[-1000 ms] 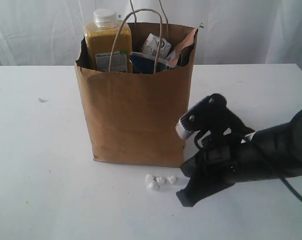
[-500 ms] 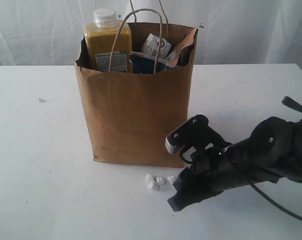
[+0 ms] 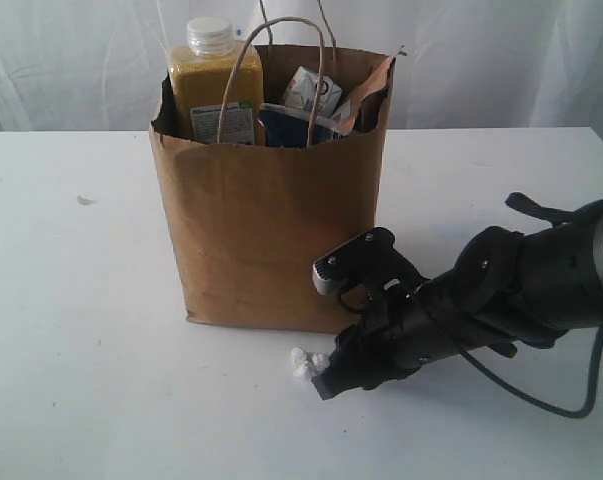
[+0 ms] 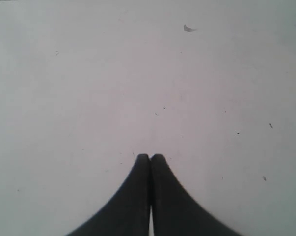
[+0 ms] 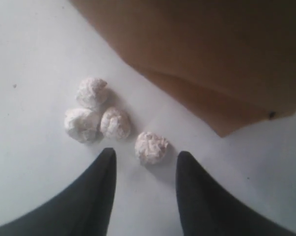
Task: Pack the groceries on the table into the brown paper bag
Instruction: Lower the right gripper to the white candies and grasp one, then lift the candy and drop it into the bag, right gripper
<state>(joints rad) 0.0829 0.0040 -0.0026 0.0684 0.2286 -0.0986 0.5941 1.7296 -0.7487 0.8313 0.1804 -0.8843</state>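
Brown paper bag (image 3: 271,230) stands upright on a white table (image 3: 81,320) before pale curtains (image 3: 501,60), long axis vertical, mouth up. Tiny white lumps (image 5: 114,123) lie at its base. Right end effector (image 5: 147,153) parted, empty, low beside them; left end effector (image 4: 150,157) clenched, empty.

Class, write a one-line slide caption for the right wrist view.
Open right gripper facing four tiny white lumps on the table, beside the brown paper bag.

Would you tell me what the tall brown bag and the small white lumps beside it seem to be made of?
The tall brown bag looks like matte kraft paper: creased walls, jagged rim. The small white lumps look chalky and rough; their exact material is unclear.
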